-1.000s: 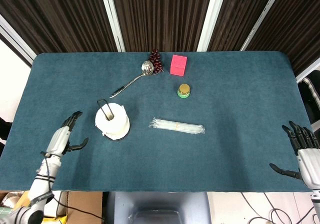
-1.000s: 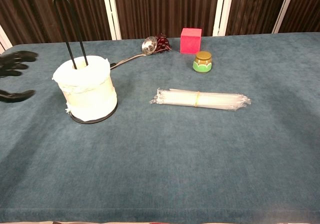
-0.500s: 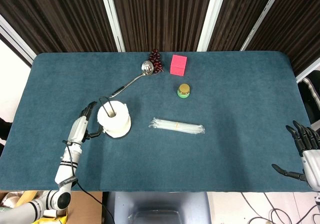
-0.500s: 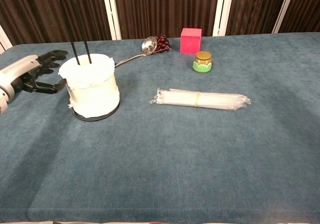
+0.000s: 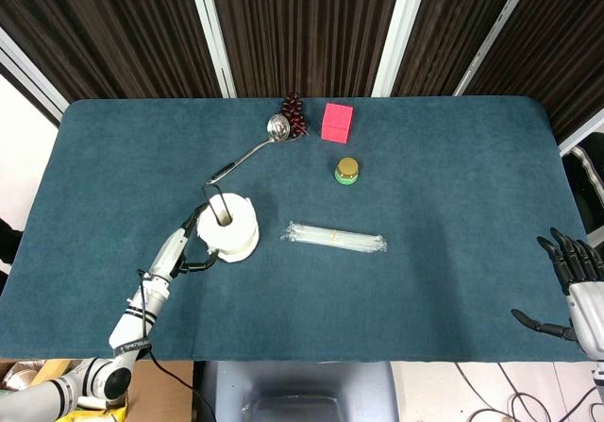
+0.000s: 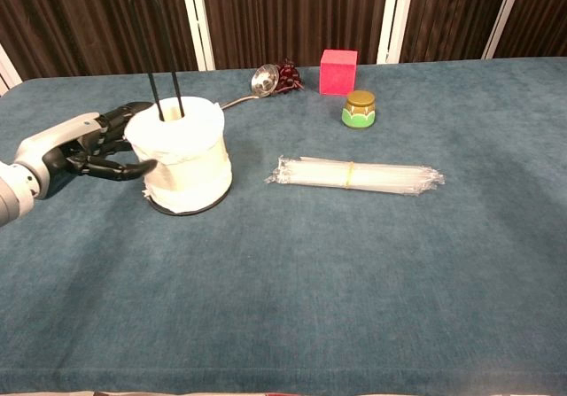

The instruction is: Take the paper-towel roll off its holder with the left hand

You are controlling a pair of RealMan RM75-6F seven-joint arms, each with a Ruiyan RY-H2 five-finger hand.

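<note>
The white paper-towel roll (image 5: 229,233) (image 6: 184,157) sits upright on its black wire holder (image 6: 151,24), whose tall loop sticks up through the core. My left hand (image 5: 186,249) (image 6: 93,143) is pressed against the roll's left side. Its fingers are spread around the far-left curve and the thumb reaches across the near side, without closing round the roll. My right hand (image 5: 576,280) is held open above the table's right end, holding nothing; the chest view does not show it.
A clear bundle of straws (image 5: 334,238) (image 6: 354,174) lies right of the roll. Behind it are a metal ladle (image 5: 255,148) (image 6: 263,81), a dark bead cluster (image 5: 294,113), a pink box (image 5: 337,122) (image 6: 338,71) and a small gold-lidded jar (image 5: 347,171) (image 6: 359,109).
My left hand swept in from the left edge and met the roll. Roll and holder slid to the right across the cloth with the hand against them. The right hand barely moved.
</note>
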